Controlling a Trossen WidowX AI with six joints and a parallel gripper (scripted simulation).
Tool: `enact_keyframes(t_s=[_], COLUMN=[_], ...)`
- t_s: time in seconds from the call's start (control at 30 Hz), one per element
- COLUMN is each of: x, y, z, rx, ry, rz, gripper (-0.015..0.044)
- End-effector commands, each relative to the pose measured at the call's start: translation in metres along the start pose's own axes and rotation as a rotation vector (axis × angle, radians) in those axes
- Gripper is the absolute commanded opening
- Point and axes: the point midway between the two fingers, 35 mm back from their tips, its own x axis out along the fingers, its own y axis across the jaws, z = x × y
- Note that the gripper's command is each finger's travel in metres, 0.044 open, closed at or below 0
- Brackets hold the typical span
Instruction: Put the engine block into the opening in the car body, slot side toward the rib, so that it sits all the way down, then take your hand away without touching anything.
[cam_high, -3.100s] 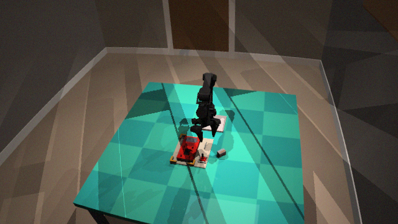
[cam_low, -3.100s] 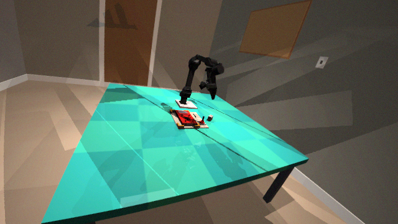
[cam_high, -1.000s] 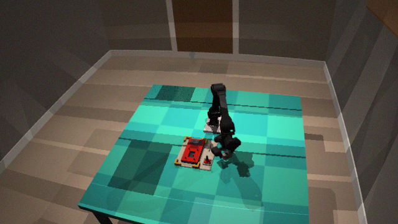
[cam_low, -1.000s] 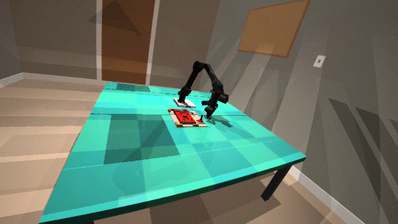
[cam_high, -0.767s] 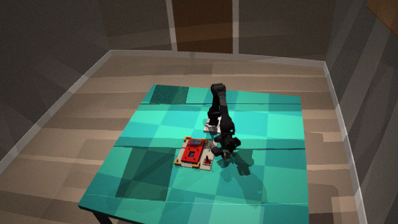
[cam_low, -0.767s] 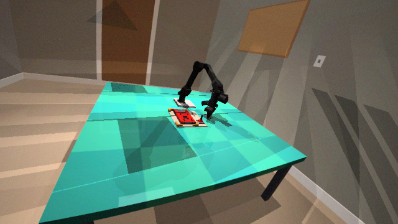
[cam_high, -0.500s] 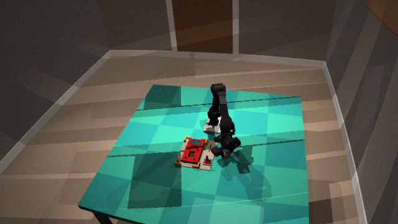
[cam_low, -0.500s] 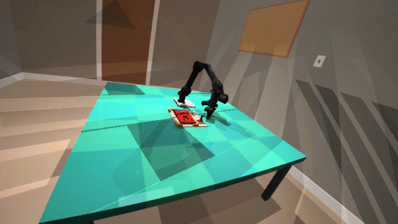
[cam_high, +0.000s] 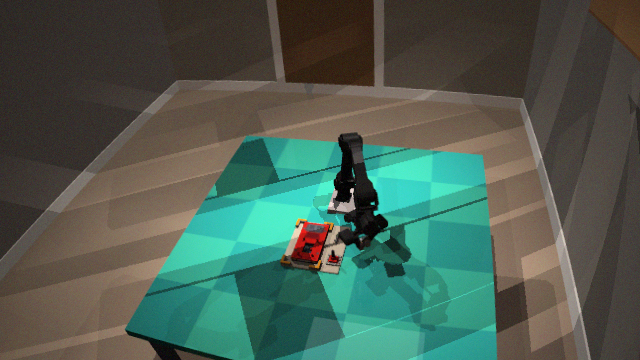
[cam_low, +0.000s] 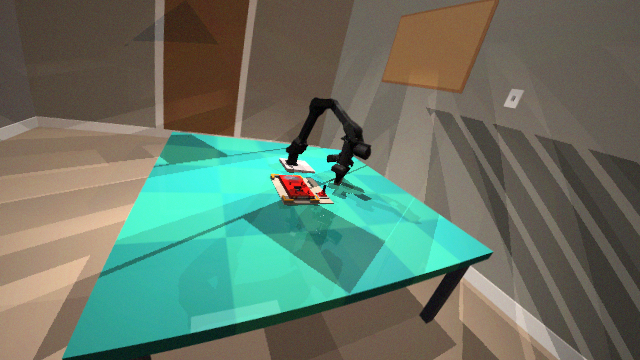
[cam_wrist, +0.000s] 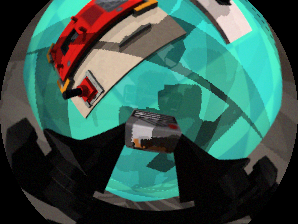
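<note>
The grey engine block (cam_wrist: 152, 132) is between my fingertips in the wrist view, with a ribbed top, a small red mark and an orange patch. My gripper (cam_wrist: 152, 129) (cam_high: 363, 243) (cam_low: 338, 182) is shut on it, low over the table to the right of the board. The red car body (cam_high: 316, 242) (cam_low: 296, 186) (cam_wrist: 89, 21) lies on the pale board between yellow corner pieces. A dark opening shows in the car body; the rib inside is too small to make out. The slot side of the block cannot be told.
A small red part with a black upright knob (cam_high: 333, 257) (cam_low: 323, 192) (cam_wrist: 86, 91) stands on the board's right strip, close to the car body. A thin raised bar (cam_wrist: 135, 35) lies on the same strip. The arm's white base plate (cam_high: 339, 206) (cam_low: 302, 167) (cam_wrist: 235, 24) is behind the board.
</note>
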Motion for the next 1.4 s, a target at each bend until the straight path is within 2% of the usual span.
enact_keyframes(t_s=[0.0,0.7,0.87,1.37], x=[-0.015,-0.083,-0.085,-0.079], y=[0.001,0.0,0.0,0.0], z=[-0.002,0.004,0.005,0.005], rx=[-0.005,-0.005,-0.021,-0.493], ry=[0.011,0.01,0.01,0.009], rz=[0.006,0.006,0.006,0.008], gripper=[0.0,0.0,0.0,0.0])
